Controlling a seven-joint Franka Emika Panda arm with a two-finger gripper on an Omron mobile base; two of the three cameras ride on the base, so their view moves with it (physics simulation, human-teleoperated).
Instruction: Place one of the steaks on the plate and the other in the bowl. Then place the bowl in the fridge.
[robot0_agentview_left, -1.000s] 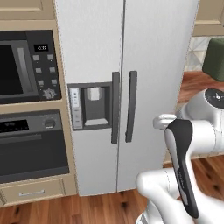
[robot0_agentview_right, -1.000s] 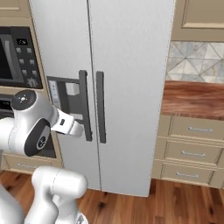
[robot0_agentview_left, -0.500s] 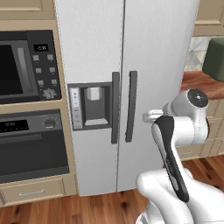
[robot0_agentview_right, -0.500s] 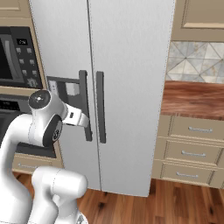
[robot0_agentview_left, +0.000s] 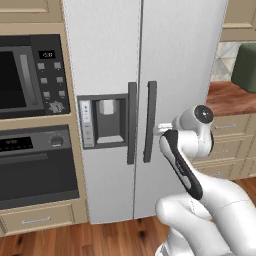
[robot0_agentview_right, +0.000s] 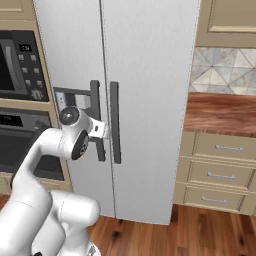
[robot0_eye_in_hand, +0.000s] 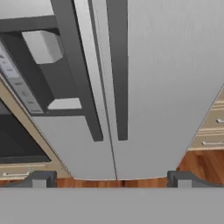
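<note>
Even, bright rendered light; soft shadows, no glare; hand view tilted, coarse.

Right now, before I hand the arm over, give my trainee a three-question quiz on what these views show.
1. True or false: both doors of the fridge are shut.
2. Which door carries the dispenser panel, seen from the base views? A) the left door B) the right door
3. How does the gripper stand, open or shut?

Key: 1 true. 2 A. 3 open, its fingertips wide apart and empty, aimed at the two dark handles.
</note>
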